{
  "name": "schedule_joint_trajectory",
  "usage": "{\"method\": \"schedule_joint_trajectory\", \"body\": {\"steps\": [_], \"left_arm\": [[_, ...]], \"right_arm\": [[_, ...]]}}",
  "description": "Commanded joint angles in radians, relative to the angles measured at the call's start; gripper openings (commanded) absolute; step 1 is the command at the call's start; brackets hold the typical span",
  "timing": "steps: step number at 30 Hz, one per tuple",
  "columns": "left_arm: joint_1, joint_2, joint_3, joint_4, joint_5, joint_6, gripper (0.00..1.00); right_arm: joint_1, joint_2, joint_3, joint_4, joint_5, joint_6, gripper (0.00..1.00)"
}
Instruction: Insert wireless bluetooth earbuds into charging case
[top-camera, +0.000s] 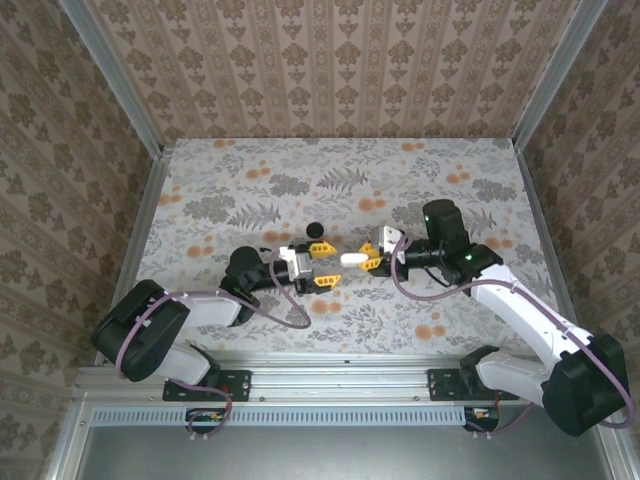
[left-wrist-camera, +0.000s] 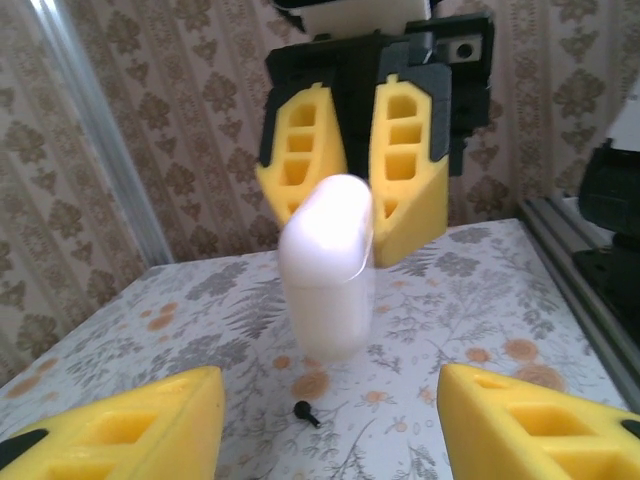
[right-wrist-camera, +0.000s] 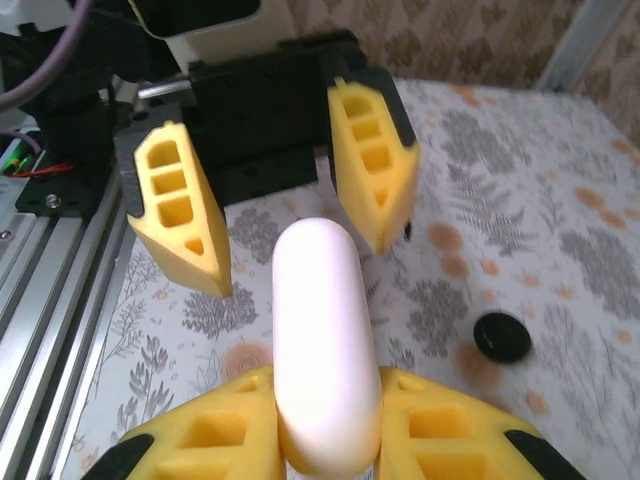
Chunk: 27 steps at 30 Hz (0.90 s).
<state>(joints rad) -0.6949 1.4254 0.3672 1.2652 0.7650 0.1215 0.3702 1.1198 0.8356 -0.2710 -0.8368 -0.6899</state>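
right pincer (right-wrist-camera: 325, 445) clamped on end of small glossy white pebble-shaped charging case (right-wrist-camera: 318, 320), mid-air over bench (top-camera: 250, 180) centre; left pincer (top-camera: 326, 265) empty, jaws apart, facing it from 9 o'clock. tiny black earbud (left-wrist-camera: 306, 411) on bench below. risk: end-only grip, left nudge could twist case loose

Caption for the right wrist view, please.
White case clamped in the right gripper, facing the open left gripper; black disc lies on the table.

charging case (right-wrist-camera: 318, 330): near end hidden inside right pincer (right-wrist-camera: 325, 400) — blurred in left wrist view
small black piece (left-wrist-camera: 305, 411): too tiny to identify
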Motion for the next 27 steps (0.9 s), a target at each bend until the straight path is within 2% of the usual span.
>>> {"method": "schedule_joint_trajectory", "body": {"steps": [1,4,10,14,18,27], "left_arm": [[0.014,0.007,0.017,0.004,-0.115,-0.055,0.60],[0.017,0.008,0.031,-0.053,-0.207,-0.067,0.62],[0.040,0.007,0.123,-0.270,-0.252,-0.055,0.63],[0.048,0.009,0.203,-0.470,-0.269,0.009,0.61],[0.051,0.010,0.294,-0.667,-0.343,0.031,0.60],[0.064,0.035,0.394,-0.850,-0.440,0.045,0.60]], "right_arm": [[-0.035,0.034,0.081,-0.186,0.064,0.064,0.21],[-0.072,0.079,0.131,-0.243,0.104,0.145,0.21],[-0.145,0.182,0.222,-0.312,0.153,0.269,0.21],[-0.192,0.290,0.291,-0.367,0.183,0.300,0.21],[-0.229,0.416,0.390,-0.466,0.168,0.335,0.23],[-0.319,0.638,0.578,-0.652,0.181,0.336,0.25]]}}
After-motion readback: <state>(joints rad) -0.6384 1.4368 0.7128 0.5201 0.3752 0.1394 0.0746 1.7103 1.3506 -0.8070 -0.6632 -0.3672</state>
